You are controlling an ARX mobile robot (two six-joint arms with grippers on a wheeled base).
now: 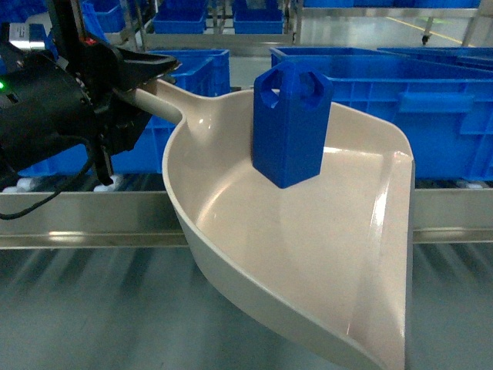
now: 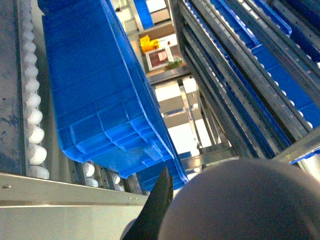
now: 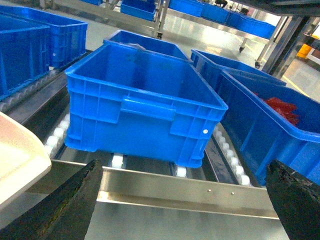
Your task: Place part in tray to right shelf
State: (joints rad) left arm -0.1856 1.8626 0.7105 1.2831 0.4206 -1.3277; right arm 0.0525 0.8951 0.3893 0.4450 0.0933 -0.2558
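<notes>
The cream tray [image 1: 308, 254] hangs above the steel front rail [image 1: 85, 216] of the right shelf, its wide lip towards me. My left gripper [image 1: 150, 77] is shut on the tray's handle [image 1: 166, 104] at upper left. The bright-blue part [image 1: 291, 127] stands upright inside the tray against its back wall. In the left wrist view one black finger [image 2: 159, 210] lies along the tray's rounded back [image 2: 240, 200]. My right gripper [image 3: 182, 200] is open over the rail [image 3: 200, 192] with nothing between its fingers. The tray's edge [image 3: 20, 160] shows at its left.
Large blue crates [image 1: 400, 100] sit on the shelf's white roller rails [image 3: 116, 160] just behind the front rail. One crate [image 3: 145, 110] faces the right gripper, and another crate [image 3: 270, 130] to its right holds red pieces. A further crate [image 2: 95, 85] rests on rollers beside the left wrist.
</notes>
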